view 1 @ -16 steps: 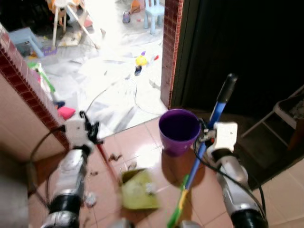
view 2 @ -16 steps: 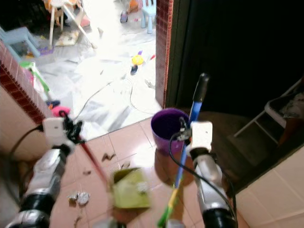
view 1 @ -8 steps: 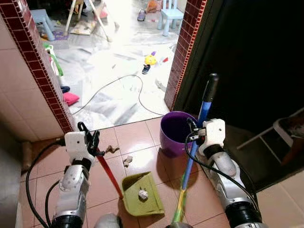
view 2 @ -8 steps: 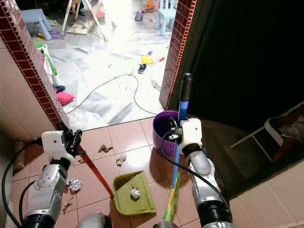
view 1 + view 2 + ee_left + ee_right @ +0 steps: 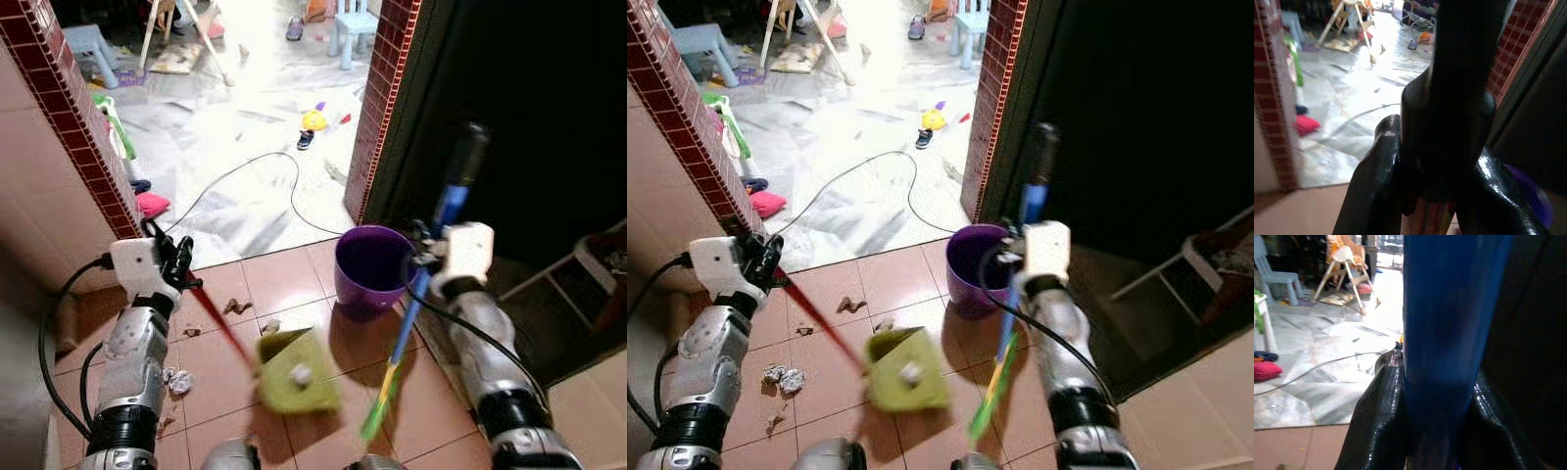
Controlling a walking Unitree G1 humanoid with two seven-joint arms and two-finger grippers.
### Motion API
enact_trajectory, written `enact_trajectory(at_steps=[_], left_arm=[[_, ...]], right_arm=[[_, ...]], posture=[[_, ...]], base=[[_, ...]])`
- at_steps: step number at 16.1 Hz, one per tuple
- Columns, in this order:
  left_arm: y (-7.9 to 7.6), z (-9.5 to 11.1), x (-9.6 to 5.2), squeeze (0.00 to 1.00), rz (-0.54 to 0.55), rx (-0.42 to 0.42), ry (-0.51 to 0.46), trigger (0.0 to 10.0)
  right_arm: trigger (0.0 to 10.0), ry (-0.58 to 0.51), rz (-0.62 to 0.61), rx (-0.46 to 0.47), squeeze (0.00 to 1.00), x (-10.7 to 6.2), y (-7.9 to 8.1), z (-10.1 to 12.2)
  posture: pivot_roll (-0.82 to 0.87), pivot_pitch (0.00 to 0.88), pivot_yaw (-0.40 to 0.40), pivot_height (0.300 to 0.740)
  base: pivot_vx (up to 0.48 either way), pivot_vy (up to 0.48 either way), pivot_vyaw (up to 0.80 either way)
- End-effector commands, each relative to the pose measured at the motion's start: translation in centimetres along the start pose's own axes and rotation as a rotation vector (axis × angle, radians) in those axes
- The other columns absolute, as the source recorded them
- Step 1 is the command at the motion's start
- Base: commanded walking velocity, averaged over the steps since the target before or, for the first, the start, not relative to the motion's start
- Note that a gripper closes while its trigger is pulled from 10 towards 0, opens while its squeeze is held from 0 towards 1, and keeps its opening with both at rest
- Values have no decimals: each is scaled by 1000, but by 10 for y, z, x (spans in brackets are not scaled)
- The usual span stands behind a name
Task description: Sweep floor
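The left gripper (image 5: 174,262) is clenched on the red-handled dustpan (image 5: 297,370), lifted with 1 scrap inside (blurred); tilting could spill it short of the purple bin (image 5: 370,266). The right gripper (image 5: 431,257) clamps the broom (image 5: 421,289). Scraps (image 5: 781,376) litter the floor tiles (image 5: 284,279) beneath the left arm.

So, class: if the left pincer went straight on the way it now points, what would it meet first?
Probably nothing near: the left pincer, shut on the red dustpan handle, points toward the bright tiled room; the grey cable lies that way. Depth is unclear.
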State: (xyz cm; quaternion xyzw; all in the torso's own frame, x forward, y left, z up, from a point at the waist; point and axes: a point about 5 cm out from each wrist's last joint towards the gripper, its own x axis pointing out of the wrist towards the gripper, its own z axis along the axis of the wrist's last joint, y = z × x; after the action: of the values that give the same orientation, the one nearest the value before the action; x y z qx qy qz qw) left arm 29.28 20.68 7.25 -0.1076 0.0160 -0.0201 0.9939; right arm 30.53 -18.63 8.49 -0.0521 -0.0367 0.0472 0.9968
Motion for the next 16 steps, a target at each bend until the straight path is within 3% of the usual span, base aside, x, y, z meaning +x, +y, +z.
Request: enact_trajectory(at_steps=[1, 3, 7, 8, 11, 16], left_arm=[[-12, 6, 6, 0, -44, -105, -34, 10000], [-19, 1, 7, 0, -60, -225, -21, 10000], [-16, 9, 12, 0, -95, -227, -42, 10000], [-7, 16, 12, 0, -80, -234, -57, 10000], [-6, 13, 10, 0, -84, -240, -39, 10000], [-10, 11, 13, 0, -54, -377, -39, 10000]], right_arm=[[10000, 7, -3, -3, 0, -5, -1, -3], [10000, 10, 11, -2, 0, -9, 4, -6], [10000, -13, 18, -4, 0, -2, 6, -1], [10000, -23, 22, -28, 0, -4, 2, 1], [10000, -11, -12, -58, 0, -10, -10, -2], [10000, -23, 15, -65, 0, -15, -10, -1]], posture=[[-50, 0, -18, 740], [-60, 0, -7, 740], [-72, 0, 1, 740], [-86, 0, 8, 740], [-98, 0, 15, 740], [-115, 0, 19, 740]], base=[[0, 0, 0], [0, 0, 0], [0, 0, 0], [0, 0, 0], [0, 0, 0], [0, 0, 0]])
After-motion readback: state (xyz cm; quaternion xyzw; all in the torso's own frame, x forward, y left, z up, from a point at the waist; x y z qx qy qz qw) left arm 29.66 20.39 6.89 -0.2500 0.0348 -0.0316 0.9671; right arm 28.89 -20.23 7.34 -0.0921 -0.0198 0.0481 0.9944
